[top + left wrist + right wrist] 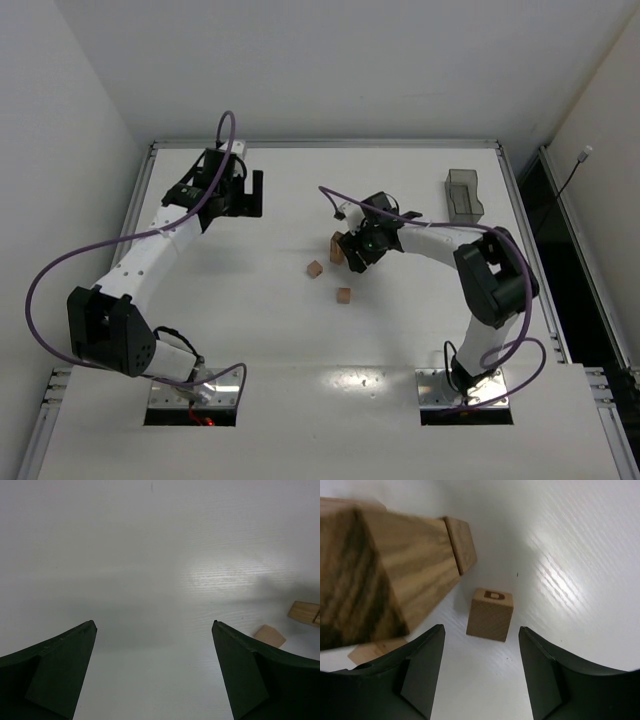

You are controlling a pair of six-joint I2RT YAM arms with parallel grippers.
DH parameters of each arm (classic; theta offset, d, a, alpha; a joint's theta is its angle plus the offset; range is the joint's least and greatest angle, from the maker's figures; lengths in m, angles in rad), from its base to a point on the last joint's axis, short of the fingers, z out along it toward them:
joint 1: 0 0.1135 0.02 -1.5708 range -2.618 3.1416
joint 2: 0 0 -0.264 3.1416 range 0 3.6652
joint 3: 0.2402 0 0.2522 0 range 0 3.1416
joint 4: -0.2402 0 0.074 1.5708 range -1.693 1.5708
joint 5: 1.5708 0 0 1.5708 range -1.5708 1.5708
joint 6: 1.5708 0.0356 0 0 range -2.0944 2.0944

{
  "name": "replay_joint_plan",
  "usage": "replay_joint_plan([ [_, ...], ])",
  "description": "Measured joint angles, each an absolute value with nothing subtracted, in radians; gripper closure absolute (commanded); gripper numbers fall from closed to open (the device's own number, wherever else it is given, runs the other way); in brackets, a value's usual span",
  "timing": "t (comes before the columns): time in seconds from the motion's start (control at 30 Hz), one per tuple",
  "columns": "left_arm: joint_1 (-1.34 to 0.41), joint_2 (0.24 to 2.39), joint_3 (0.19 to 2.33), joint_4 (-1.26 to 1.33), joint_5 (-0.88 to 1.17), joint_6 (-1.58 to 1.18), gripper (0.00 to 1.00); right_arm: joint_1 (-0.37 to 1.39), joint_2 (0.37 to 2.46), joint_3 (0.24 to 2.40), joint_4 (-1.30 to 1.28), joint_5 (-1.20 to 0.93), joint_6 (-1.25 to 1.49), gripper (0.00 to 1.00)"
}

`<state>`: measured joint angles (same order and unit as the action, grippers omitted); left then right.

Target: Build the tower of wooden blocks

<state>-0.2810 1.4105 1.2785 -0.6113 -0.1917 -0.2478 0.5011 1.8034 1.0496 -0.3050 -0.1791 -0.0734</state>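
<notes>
1. Closest to the right wrist lens stands the tower (375, 570), a tall wood column that fills the left of that view. How many blocks make it up cannot be told.
2. The lettered cube (490, 615) lies flat on the worktop (300, 180) near the tower's foot, in line with the gap of the right pincer (481, 629).
3. Right pincer: jaws partly apart with nothing between them. It is down near the worktop just beside the tower, with the lettered cube just ahead.
4. Overhead view: one loose cube (315, 268) lies near the tower and another cube (344, 295) lies further toward the arm bases. The lettered cube is probably hidden by the right pincer.
5. Left pincer (154, 625): jaws wide and empty, parked over bare worktop well apart from the blocks.
6. Step in hand, as judged: fetching the next block for the stack.
7. The next move calls for moving the right pincer squarely around the lettered cube and closing on two opposite faces. The finger nearest the tower must stay clear of it, as a nudge could topple the column.
</notes>
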Motion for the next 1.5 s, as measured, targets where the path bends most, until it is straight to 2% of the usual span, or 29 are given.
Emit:
replay_joint_plan([
  [0.4, -0.281, 1.411, 1.271, -0.606, -0.138, -0.247, 0.00, 0.499, 1.648, 0.953, -0.272, -0.164, -0.046, 0.42],
  [0.5, -0.280, 1.412, 1.269, -0.603, -0.099, -0.236, 0.03, 0.486, 1.625, 0.945, -0.270, -0.165, -0.016, 0.47],
  [0.77, -0.331, 1.362, 1.106, -0.583, 0.089, -0.146, 0.06, 0.319, 1.574, 0.904, -0.261, -0.204, 0.167, 0.50],
  [0.97, -0.357, 1.354, 1.048, -0.575, 0.173, -0.139, 0.07, 0.252, 1.642, 0.958, -0.329, -0.346, 0.262, 0.50],
  [1.2, -0.426, 1.312, 0.964, -0.572, 0.290, -0.086, 0.18, 0.221, 1.785, 0.999, -0.356, -0.484, 0.308, 0.48],
  [1.37, -0.472, 1.311, 0.956, -0.566, 0.308, -0.055, 0.18, 0.201, 1.783, 0.999, -0.337, -0.535, 0.340, 0.48],
  [1.5, -0.472, 1.322, 0.956, -0.562, 0.305, -0.048, 0.18, 0.198, 1.787, 1.001, -0.330, -0.567, 0.360, 0.43],
])
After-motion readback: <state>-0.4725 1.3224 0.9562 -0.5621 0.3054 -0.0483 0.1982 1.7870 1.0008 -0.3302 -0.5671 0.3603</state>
